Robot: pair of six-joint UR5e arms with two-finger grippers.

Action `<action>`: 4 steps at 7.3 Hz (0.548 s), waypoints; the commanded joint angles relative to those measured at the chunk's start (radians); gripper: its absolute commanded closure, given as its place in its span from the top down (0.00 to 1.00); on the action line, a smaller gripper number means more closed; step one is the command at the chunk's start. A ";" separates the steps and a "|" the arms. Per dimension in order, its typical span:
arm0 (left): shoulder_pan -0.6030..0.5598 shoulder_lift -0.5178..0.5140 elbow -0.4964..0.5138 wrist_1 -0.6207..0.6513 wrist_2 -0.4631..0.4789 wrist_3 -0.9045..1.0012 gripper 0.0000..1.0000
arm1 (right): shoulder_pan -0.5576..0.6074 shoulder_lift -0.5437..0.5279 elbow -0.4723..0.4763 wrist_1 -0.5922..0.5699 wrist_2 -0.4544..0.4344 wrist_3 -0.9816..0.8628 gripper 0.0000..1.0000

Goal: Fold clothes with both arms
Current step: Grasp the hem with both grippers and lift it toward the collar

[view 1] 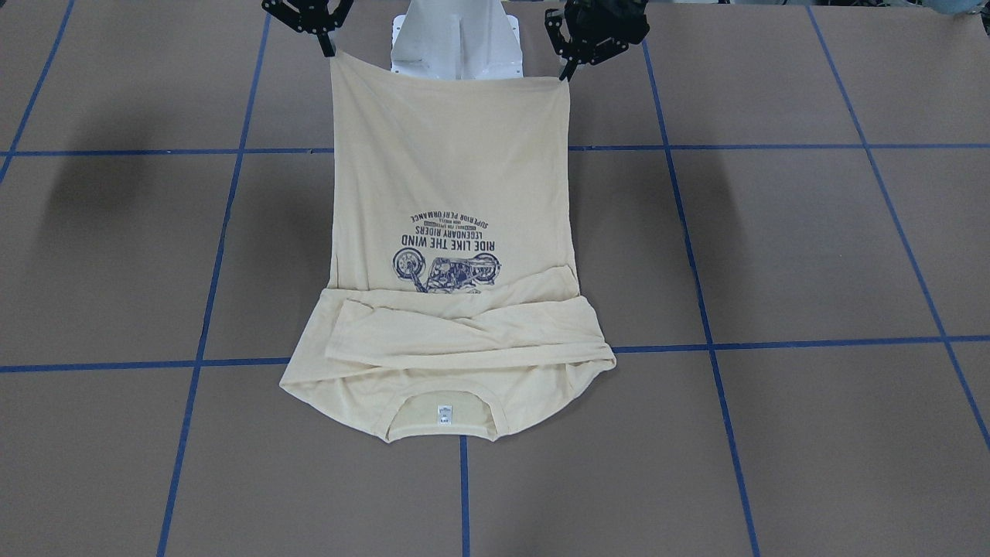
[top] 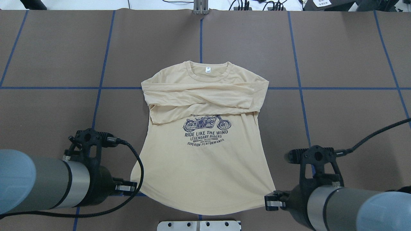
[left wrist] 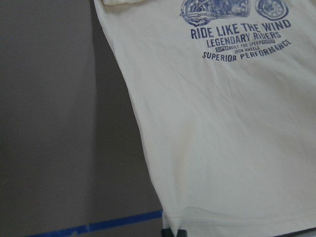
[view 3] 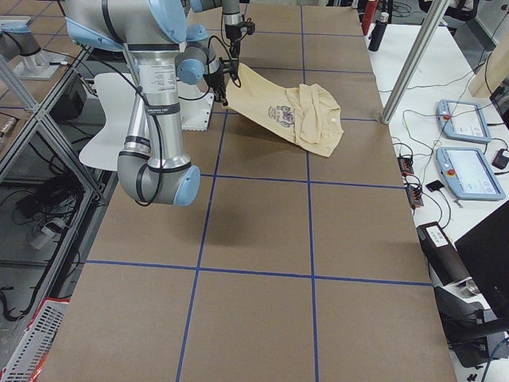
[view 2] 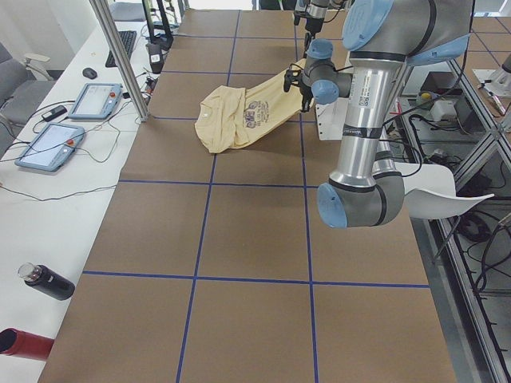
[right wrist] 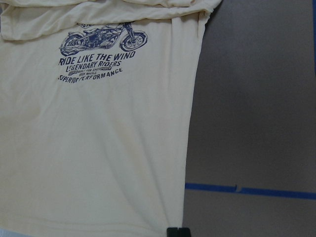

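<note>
The T-shirt (view 1: 452,155) is being held up at its hem corners, pinched by the left claw (view 1: 567,73) and right claw (view 1: 330,48). Its collar is being supported by the tabletop (view 1: 773,247).

Cream printed T-shirt (top: 205,166), sleeves crossed, hem corners raised in left pincer (view 1: 567,73) and right pincer (view 1: 330,51).

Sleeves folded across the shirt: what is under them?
The sleeves lie on the chest of the shirt, overlapping the top of the print; whatever is printed higher is hidden.
</note>
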 commanded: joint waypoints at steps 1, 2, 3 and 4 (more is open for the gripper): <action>0.055 -0.017 -0.065 0.054 -0.018 -0.010 0.00 | -0.045 0.005 0.070 -0.082 0.011 0.001 0.00; 0.038 -0.020 -0.025 0.057 -0.001 -0.007 0.00 | -0.016 0.008 0.032 -0.081 0.002 -0.001 0.00; 0.015 -0.042 0.039 0.055 0.073 0.002 0.00 | 0.036 0.055 -0.049 -0.076 -0.006 -0.001 0.00; -0.012 -0.102 0.143 0.055 0.138 0.003 0.00 | 0.085 0.107 -0.134 -0.075 -0.035 -0.008 0.00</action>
